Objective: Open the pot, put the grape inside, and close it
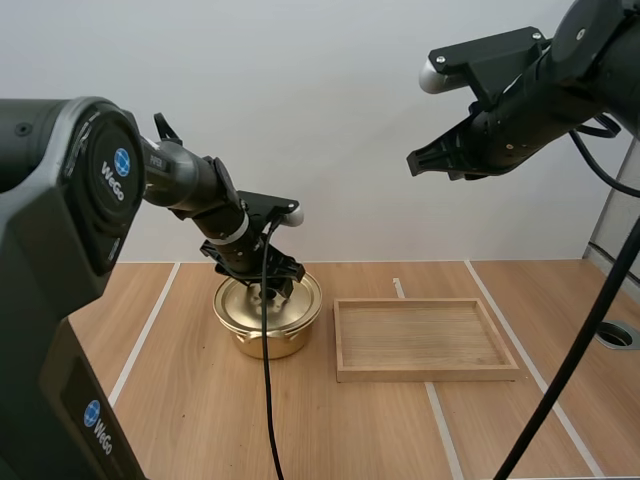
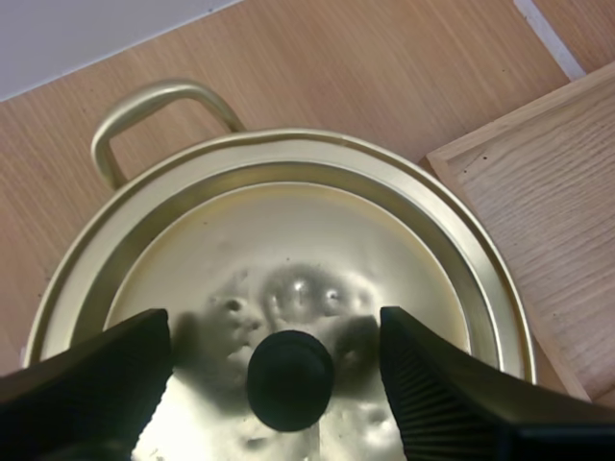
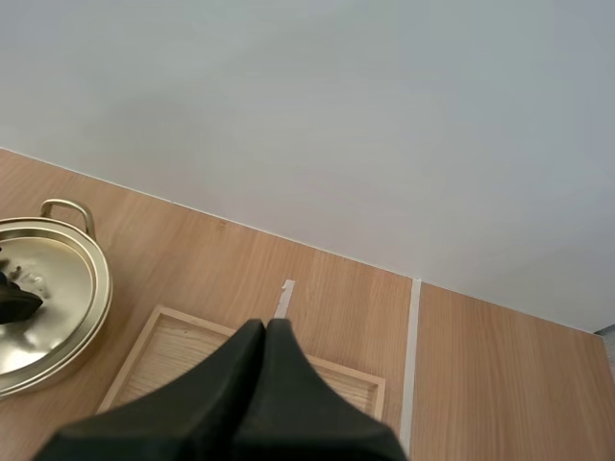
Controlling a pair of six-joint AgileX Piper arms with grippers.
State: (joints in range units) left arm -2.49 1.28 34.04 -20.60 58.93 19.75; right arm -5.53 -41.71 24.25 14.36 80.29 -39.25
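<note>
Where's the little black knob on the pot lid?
The knob tops the lid, between the left gripper's open fingers; in the high view the pot stands left of the wooden tray.

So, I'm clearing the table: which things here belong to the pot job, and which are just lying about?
Job: pot, lid on it, black knob, open left hand around the knob.
Lying about: wooden tray beside the pot.
</note>
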